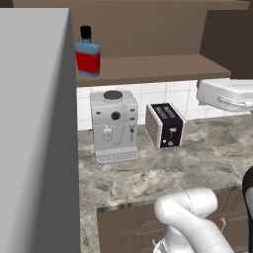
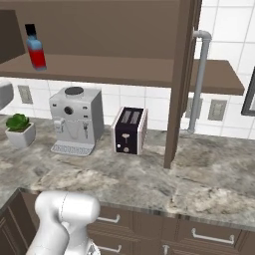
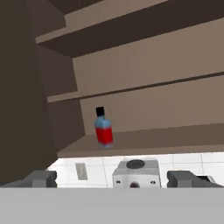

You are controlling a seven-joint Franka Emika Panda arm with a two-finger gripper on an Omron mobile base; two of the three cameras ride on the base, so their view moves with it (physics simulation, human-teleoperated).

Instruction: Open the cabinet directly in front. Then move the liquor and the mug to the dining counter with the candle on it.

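Already open: the cabinet (image 2: 179,74) shows its door swung out edge-on in the right base view, with the long silver bar handle (image 2: 199,79) beyond it, and the shelves are exposed.

The liquor (image 3: 103,127) stands upright on the lowest shelf (image 1: 158,66), near the shelf's left end and close to the front edge. Long axis vertical, black cap up, red label showing.

From the hand view, the claw (image 3: 113,178) points into the cabinet, with both finger tips (image 3: 41,178) set wide apart and nothing between them. The bottle lies ahead of the claw, above it and a shade left of the midline between the tips. It is well apart, not yet within reach.

Judgement: the next move would be an advance up and forward, nudging left, so the tips straddle the bottle's body from the sides below the neck.

Below the shelf, on the bench (image 1: 163,173): the coffee machine (image 1: 114,126) stands below and to the right of the bottle, the toaster (image 1: 165,124) beside it. The mug cannot be made out on the shelves shown.
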